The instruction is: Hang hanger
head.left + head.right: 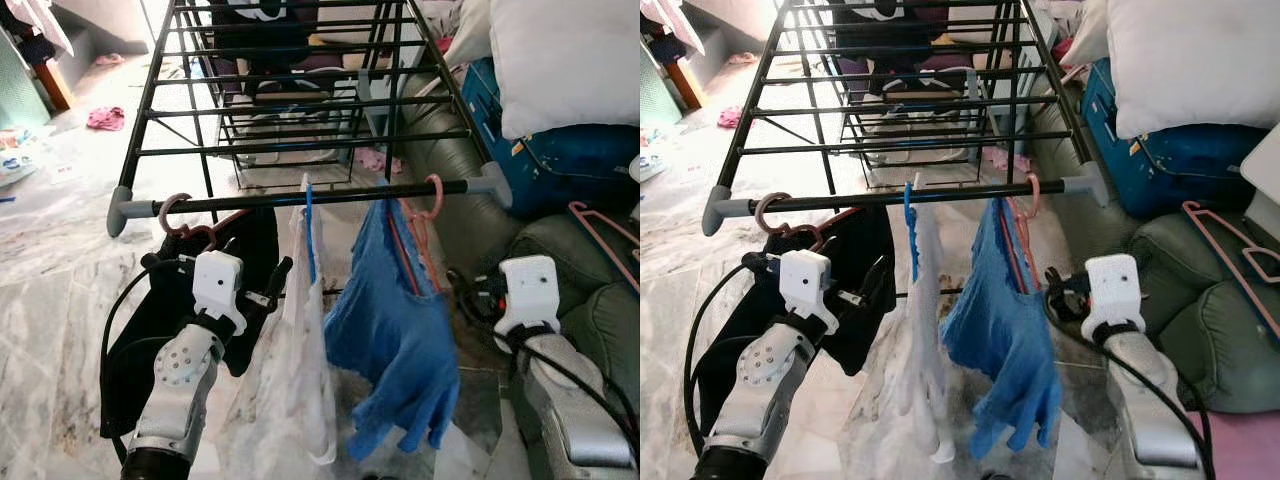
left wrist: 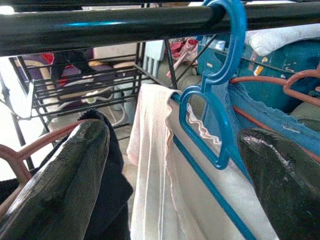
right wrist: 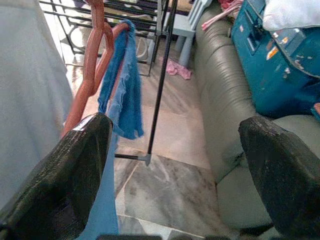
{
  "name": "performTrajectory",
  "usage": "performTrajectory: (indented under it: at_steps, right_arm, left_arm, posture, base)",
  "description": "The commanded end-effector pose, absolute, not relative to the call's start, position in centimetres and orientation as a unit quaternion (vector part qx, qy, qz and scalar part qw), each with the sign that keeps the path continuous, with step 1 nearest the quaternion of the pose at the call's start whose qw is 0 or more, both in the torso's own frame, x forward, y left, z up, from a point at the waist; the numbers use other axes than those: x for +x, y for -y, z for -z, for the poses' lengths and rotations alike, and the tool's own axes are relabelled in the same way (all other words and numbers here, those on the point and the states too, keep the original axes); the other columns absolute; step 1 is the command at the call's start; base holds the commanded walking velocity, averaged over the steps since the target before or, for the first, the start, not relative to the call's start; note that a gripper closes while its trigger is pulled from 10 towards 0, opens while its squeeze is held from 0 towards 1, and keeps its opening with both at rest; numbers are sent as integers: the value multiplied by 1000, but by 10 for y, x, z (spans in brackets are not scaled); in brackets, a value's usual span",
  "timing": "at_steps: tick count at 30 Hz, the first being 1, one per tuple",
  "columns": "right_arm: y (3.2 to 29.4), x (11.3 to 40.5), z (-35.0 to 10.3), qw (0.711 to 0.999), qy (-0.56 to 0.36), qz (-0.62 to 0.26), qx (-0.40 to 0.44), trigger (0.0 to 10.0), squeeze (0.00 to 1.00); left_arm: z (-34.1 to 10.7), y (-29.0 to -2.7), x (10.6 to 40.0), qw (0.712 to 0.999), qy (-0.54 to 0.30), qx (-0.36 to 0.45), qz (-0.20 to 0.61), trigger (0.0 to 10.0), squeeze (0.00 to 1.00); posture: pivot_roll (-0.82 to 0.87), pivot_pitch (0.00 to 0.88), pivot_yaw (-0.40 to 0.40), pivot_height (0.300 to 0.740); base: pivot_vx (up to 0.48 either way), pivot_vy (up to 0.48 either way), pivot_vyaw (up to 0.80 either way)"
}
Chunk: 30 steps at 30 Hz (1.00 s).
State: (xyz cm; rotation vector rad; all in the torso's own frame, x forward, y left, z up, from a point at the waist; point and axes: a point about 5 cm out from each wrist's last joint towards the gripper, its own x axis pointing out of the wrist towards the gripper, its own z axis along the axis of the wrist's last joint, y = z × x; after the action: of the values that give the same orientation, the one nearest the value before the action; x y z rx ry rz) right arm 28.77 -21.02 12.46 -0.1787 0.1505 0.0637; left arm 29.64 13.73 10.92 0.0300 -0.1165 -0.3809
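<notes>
The black drying rack's front rail (image 1: 300, 198) carries three hangers. A pink hanger (image 1: 172, 210) at the left holds a black garment (image 1: 130, 340). A blue hanger (image 2: 215, 100) in the middle holds a white garment (image 1: 300, 360). A coral hanger (image 1: 434, 195) to the right holds a blue garment (image 1: 395, 320). My left gripper (image 2: 172, 132) is open just below the rail, between the pink and blue hangers, with nothing in it. My right gripper (image 3: 175, 125) is open beside the blue garment's right edge, lower than the rail.
A green sofa (image 1: 450, 190) stands close on the right with a blue suitcase (image 1: 560, 160), a white pillow (image 1: 560, 60) and a spare pink hanger (image 1: 600, 235) on it. Marble floor (image 1: 60, 280) lies to the left, with clothes scattered farther back.
</notes>
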Motion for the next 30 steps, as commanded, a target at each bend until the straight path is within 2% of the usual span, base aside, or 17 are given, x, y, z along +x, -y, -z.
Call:
performTrajectory:
  at_steps: [1,6,12,20,25,30]
  right_arm:
    - [211,297,-128,994,-70,-32,-76,10000,0]
    - [208,306,-132,995,-63,-32,-68,10000,0]
    - [190,314,-149,997,-5,-41,-65,10000,0]
    - [168,312,-145,997,-12,-67,-24,10000,0]
    - [157,316,-125,995,-68,-69,-25,10000,0]
    - [167,316,-100,990,-137,-26,-17,10000,0]
  left_arm:
    - [-107,-139,296,980,51,18,190,10000,0]
    - [-107,-140,296,981,52,19,187,10000,0]
    - [-109,-142,297,981,57,21,184,10000,0]
    - [-110,-139,298,980,56,22,190,10000,0]
    - [-109,-137,300,979,53,23,196,10000,0]
    - [-108,-137,300,978,50,24,200,10000,0]
  posture:
    - [-40,131,20,740]
    - [-30,128,20,740]
    - [-23,123,24,740]
    - [-30,122,32,740]
    - [-38,121,42,740]
    - [-36,121,46,740]
  base:
    - [0,0,0]
    - [0,0,0]
    - [0,0,0]
    - [0,0,0]
    - [0,0,0]
    - [0,0,0]
